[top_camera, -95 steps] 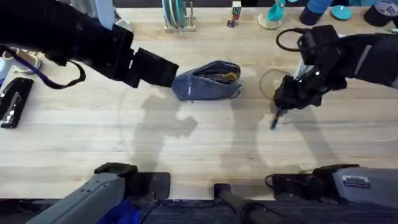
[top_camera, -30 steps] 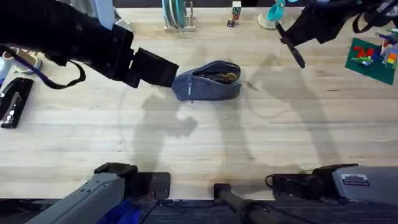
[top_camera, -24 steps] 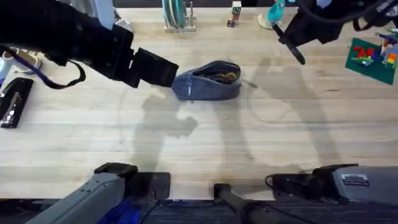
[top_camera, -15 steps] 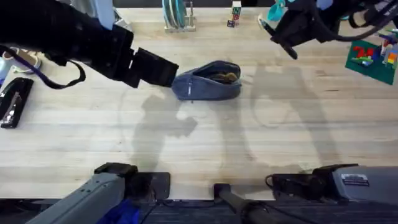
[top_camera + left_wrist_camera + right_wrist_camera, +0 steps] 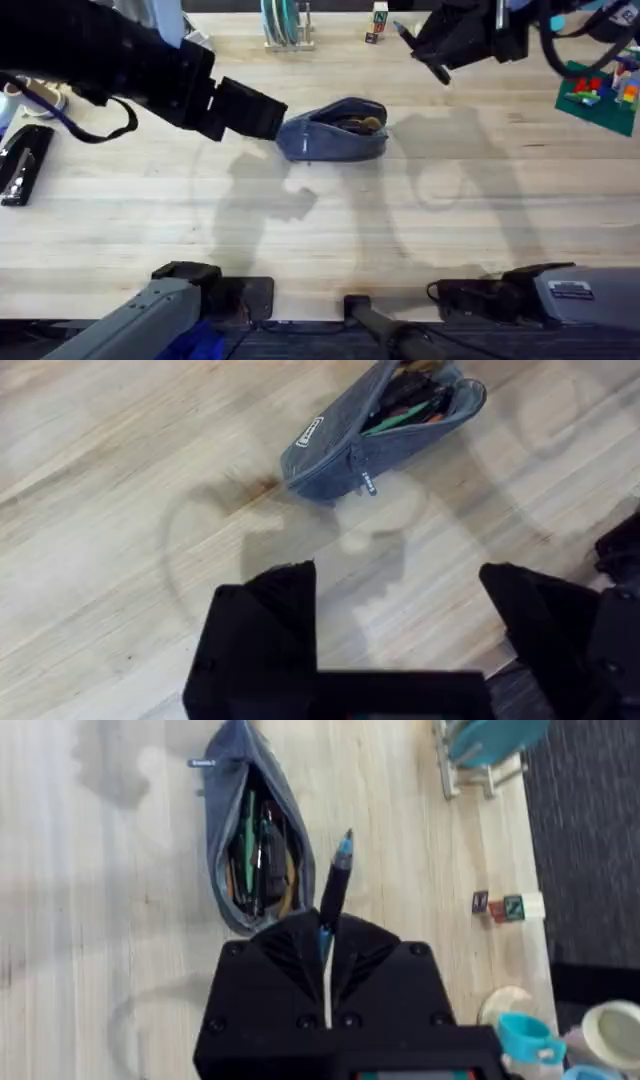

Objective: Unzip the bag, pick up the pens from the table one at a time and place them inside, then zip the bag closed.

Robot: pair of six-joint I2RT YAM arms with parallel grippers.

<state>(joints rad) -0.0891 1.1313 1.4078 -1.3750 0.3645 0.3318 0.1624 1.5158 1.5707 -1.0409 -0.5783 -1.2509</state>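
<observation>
We are in the middle of the loading step: the oblong blue-grey fabric pouch (image 5: 333, 129) lies unzipped on the broad light-wood butcher-block tabletop (image 5: 320, 230), its mouth gaping, with several pens already lying inside (image 5: 250, 845). Our right fingers (image 5: 327, 945) are closed on a thin dark stick pen with a blue tip (image 5: 335, 880), which juts out ahead of them and hangs in the air. Seen from the right wrist, the pouch sits just beyond and to one side of the pen tip, its long opening running roughly in line with the pen. In the overhead view the right gripper (image 5: 425, 50) is raised above the far part of the tabletop, apart from the pouch. Our left fingers (image 5: 400, 630) stand spread wide and hold nothing, with the pouch on the tabletop ahead of them.

The next move, as we judge it, calls for bringing the tip over the open mouth, lowering the pen lengthwise between the zipper edges, then releasing. The soft sides may fold inward, so the left fingers could steady the pouch.
</observation>
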